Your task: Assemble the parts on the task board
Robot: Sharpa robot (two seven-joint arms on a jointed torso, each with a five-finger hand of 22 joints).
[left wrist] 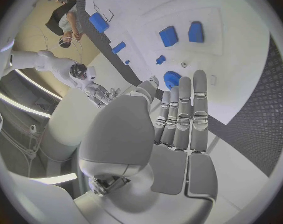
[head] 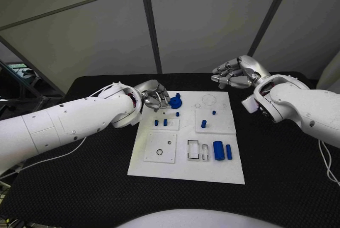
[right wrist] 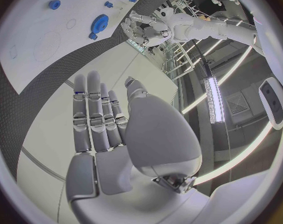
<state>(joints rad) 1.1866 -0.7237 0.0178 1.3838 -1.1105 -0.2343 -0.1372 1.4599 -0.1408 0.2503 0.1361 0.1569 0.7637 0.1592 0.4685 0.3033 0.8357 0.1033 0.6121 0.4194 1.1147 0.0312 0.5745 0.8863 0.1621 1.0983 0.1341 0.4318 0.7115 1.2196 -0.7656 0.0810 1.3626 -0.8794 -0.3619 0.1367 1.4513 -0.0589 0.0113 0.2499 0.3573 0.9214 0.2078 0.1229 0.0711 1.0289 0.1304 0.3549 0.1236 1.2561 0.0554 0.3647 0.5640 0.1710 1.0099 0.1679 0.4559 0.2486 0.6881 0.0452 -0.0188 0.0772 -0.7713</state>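
The white task board lies in the middle of the black table. A blue gear sits at its far left corner, and my left hand hovers right beside it, holding nothing. In the left wrist view the straight fingers reach the gear; I cannot tell if they touch it. Short blue pegs and another peg stand mid-board, and two blue cylinders lie near the right edge. My right hand hangs empty above the far right corner, fingers extended.
Rectangular slots and a round hole mark the board's near half. Bare black table surrounds the board on all sides. A white cable trails under the left arm.
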